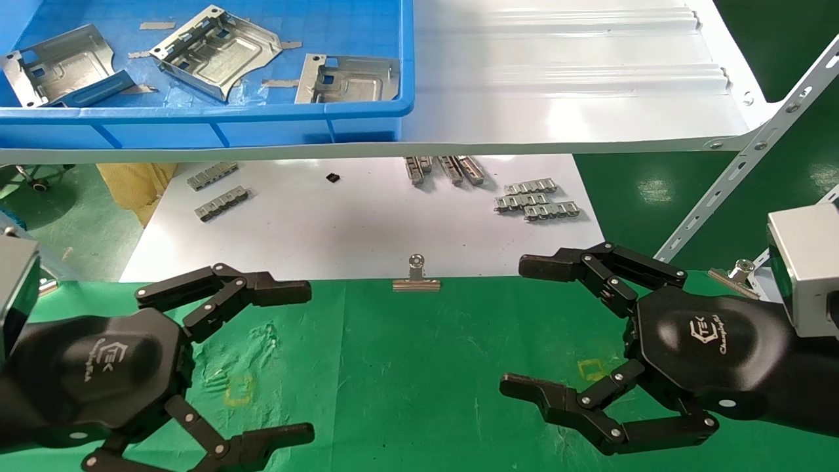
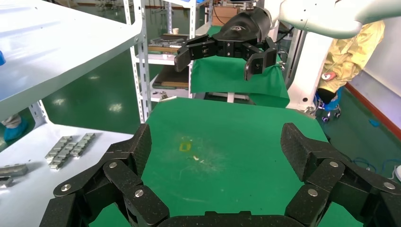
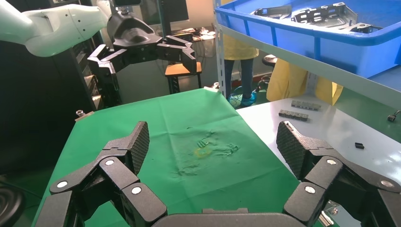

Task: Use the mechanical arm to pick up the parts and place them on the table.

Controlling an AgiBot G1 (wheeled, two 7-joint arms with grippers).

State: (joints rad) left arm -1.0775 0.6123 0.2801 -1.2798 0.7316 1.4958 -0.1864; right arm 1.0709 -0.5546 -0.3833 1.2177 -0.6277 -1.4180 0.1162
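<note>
Wrinkled green cloth table (image 1: pixel 419 367), stamped-metal parts (image 1: pixel 216 49)

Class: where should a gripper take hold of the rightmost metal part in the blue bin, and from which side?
Probably from above. The part lies flat in the bin, whose walls block the sides. Grip across its raised tabbed edge, the only portion standing proud.

A glossy green floor (image 1: pixel 655 190) shines under overhead light, showing bright reflections. A white metal shelf (image 1: pixel 564 72) stands on perforated grey uprights (image 1: pixel 747 164), with a white board (image 1: pixel 367 216) below it. Far off stand more racks (image 2: pixel 163 47), a wooden stool (image 3: pixel 182 71), and yellow cloth (image 3: pixel 279 82) hanging near the shelf's post.
</note>
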